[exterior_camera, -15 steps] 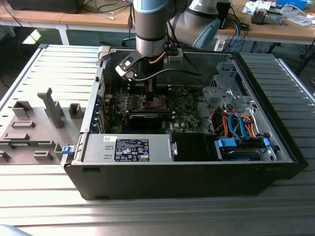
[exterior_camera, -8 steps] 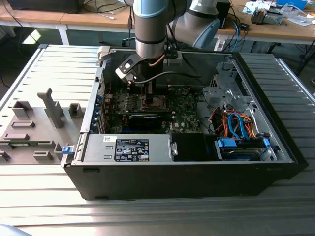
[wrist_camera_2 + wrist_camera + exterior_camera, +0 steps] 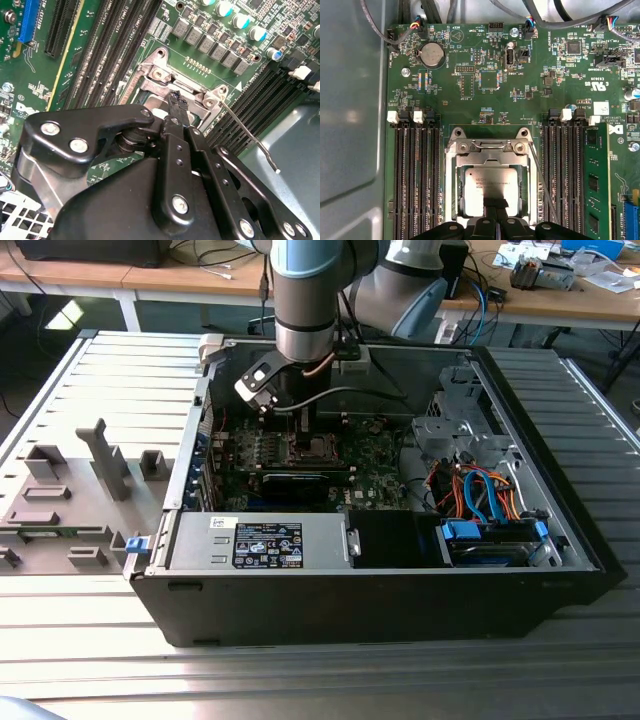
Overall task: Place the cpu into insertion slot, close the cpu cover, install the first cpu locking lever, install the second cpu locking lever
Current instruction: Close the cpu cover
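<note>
Directly beneath the jaws sits the cpu [image 3: 490, 182], flat in the insertion slot [image 3: 462, 146], its silvery top showing through the window of the cpu cover [image 3: 490, 159]. And the cover is down, lying level over the chip with its metal border framing it all round. The gripper [image 3: 495, 202] comes in at one edge of that window. The jaws are pressed together, with two black fingertips [image 3: 488, 206] meeting in one narrow point and nothing pinched between them. In the second wrist view the gripper [image 3: 176, 102] tip lands right at the socket's metal. Whether it bears on the chip or on the cover, I cannot tell.

Off to one side of the jaws, a locking lever [image 3: 542, 182] of thin bare wire leaves the socket's corner and slants away across the memory slots [image 3: 565, 180]. In the second wrist view the lever [image 3: 250, 137] runs well clear of the jaws. Its bent end is free over the grey case floor, not tucked under any catch.

Long black memory slots flank the jaws on both sides of the socket. On the lever's side, a green memory module [image 3: 594, 185] stands just past the slots. Ahead of the jaws, beyond the socket, the green motherboard [image 3: 470, 100] spreads out, with a round coin battery [image 3: 432, 54] farther off.

In the exterior view, the arm [image 3: 310, 290] drops straight down into the open computer case [image 3: 400, 590], with the gripper [image 3: 305, 435] low over the board.
</note>
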You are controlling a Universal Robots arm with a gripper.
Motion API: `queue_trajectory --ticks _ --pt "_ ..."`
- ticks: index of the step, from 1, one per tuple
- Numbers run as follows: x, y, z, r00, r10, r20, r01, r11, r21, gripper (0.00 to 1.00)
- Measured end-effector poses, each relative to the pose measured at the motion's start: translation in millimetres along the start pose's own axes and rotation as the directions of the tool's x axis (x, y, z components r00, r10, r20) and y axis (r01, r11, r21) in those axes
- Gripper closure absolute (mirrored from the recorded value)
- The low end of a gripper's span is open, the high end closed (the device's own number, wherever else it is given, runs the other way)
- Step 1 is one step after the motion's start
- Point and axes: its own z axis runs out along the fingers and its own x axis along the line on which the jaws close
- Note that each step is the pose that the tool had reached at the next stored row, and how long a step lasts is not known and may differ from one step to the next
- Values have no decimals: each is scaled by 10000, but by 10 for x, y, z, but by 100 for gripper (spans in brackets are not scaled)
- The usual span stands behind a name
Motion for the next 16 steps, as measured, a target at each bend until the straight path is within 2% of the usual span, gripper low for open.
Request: queue_trajectory --ticks 4,8,9,12,14,16 --pt "-1 61 -44 10000 -2 2 2 10000 19 89" --pt "-3 171 -80 10000 -4 5 4 9999 139 89" --pt "-2 181 -93 10000 -3 2 3 9999 149 89" --pt "-3 196 -178 10000 -3 3 3 9999 161 89" --pt "-4 200 -288 10000 -3 3 3 9999 160 89" --pt "-5 202 -366 10000 -4 3 4 9999 160 89"
